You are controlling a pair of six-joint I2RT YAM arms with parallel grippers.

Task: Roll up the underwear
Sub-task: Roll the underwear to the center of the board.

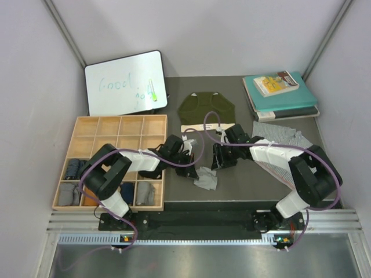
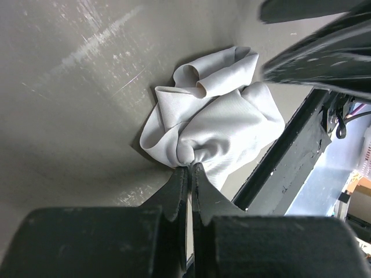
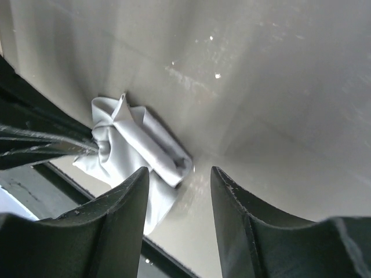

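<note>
Left tool (image 2: 190,169) pinching crumpled light grey underwear (image 2: 220,124); right tool (image 3: 179,172) spread, empty, close by

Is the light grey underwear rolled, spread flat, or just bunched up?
Bunched up, not rolled: the light grey underwear lies in a crumpled heap of loose folds, with one edge pinched in the shut left gripper.

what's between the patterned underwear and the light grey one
The open right gripper sits between the patterned underwear and light grey underwear, clearest in the top view.
</note>
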